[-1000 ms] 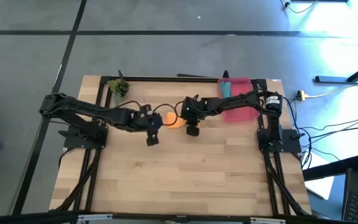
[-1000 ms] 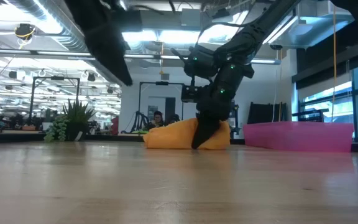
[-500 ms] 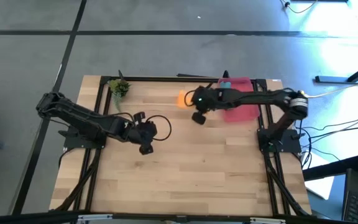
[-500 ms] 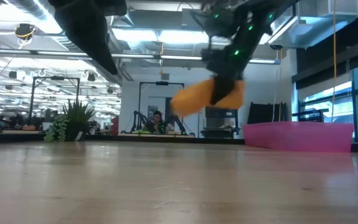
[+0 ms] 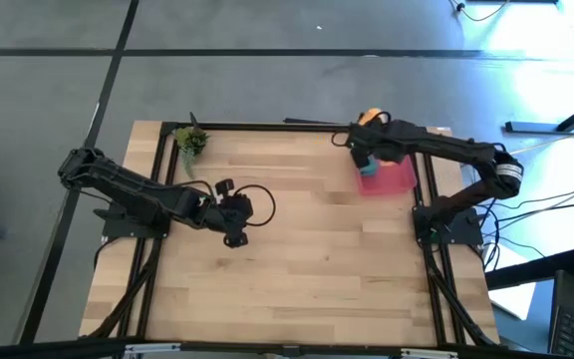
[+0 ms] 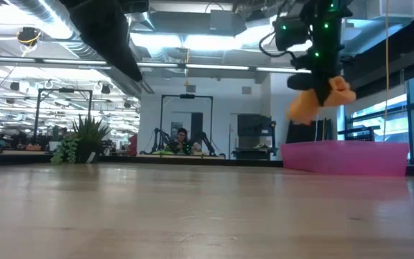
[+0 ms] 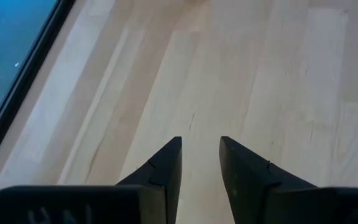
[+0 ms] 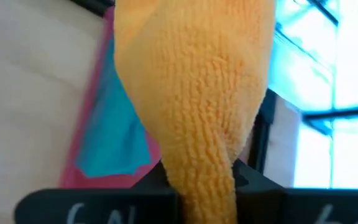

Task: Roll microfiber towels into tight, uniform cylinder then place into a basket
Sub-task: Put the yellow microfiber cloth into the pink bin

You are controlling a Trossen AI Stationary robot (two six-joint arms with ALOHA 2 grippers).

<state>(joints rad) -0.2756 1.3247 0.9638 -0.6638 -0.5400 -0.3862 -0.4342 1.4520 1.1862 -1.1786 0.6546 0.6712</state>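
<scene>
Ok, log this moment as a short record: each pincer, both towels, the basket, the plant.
right pincer: shut on the orange towel, held in the air above the basket's far end
left pincer: slightly parted, holding nothing, over bare table on the left side
teal towel: lying inside the basket
basket: pink, at the table's far right corner
plant: at the far left corner

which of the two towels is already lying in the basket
The teal towel. It lies inside the pink basket, while the orange towel hangs in the air above the basket, clamped in the right gripper.
</scene>
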